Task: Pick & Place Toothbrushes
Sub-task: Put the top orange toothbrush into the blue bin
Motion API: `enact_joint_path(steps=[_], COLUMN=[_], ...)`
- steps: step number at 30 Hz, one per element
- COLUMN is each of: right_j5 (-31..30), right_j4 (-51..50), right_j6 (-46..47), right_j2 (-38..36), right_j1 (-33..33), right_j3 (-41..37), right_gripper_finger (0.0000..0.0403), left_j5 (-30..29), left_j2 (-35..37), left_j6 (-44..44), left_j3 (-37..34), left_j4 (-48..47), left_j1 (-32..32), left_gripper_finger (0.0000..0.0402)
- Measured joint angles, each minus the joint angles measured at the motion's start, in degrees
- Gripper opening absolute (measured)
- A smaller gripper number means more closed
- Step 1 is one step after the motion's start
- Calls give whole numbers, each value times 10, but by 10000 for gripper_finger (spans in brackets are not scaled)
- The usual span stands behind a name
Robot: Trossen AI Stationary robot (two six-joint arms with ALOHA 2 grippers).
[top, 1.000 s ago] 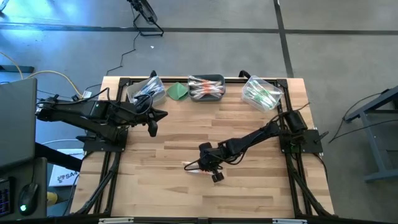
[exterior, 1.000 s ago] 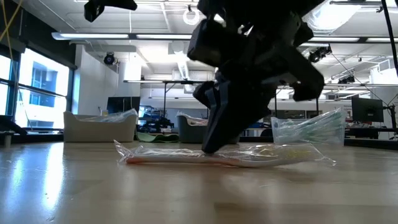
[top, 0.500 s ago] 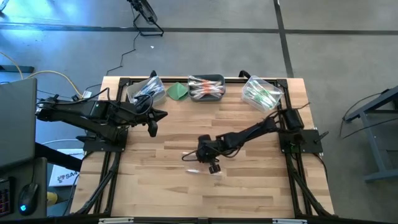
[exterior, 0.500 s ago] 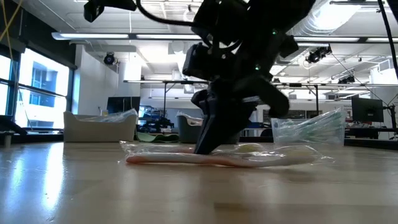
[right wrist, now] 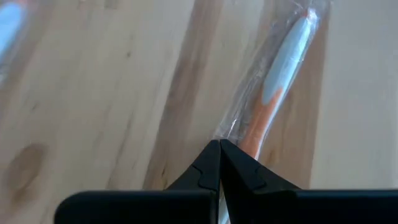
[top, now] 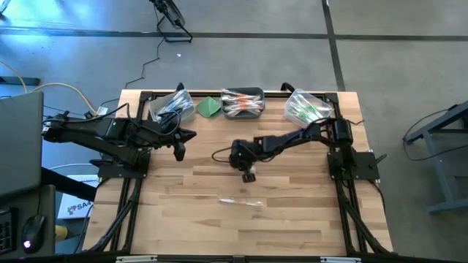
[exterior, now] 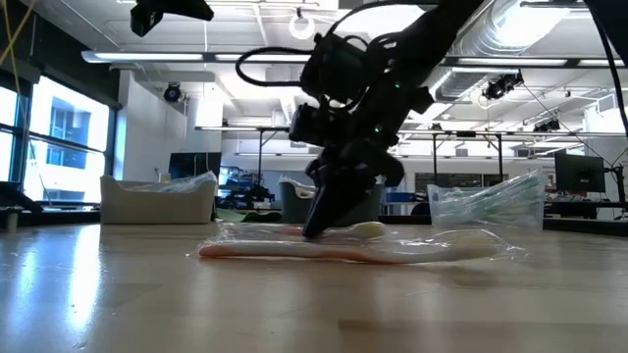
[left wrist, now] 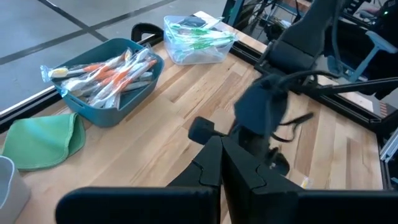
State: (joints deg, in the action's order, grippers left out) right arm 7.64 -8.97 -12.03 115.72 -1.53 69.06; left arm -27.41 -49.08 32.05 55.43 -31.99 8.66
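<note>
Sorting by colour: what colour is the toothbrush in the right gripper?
Orange and pale grey toothbrush, clearest in the right wrist view.

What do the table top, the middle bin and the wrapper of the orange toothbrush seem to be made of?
The table top: probably wood, pale jointed strips with visible grain, lightly glossy. The middle bin: looks like moulded plastic, teal, matt, with rounded corners. The wrapper around the orange toothbrush: thin clear plastic film, judging by its wrinkles and shine.
</note>
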Motion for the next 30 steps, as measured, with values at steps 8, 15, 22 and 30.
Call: enact_joint_path(steps=[8,15,22,30], right_j5=[94,28,-16,-12], right_j4=[-12,9,-16,-22], right_j6=[-18,-14,39,97], right_j2=[-36,-88,-89,-89], right_j1=[-6,1,0,1], right_j3=[-1,0,0,0], right_gripper_finger=[2,2,2,2], left_j5=[0,0,0,0], left_j2=[0,0,0,0], left_j6=[0,0,0,0], left_j3=[0,0,0,0], left_j4=[-1,-17,-26,-24], left_j1=[0,0,0,0], left_gripper_finger=[0,0,0,0])
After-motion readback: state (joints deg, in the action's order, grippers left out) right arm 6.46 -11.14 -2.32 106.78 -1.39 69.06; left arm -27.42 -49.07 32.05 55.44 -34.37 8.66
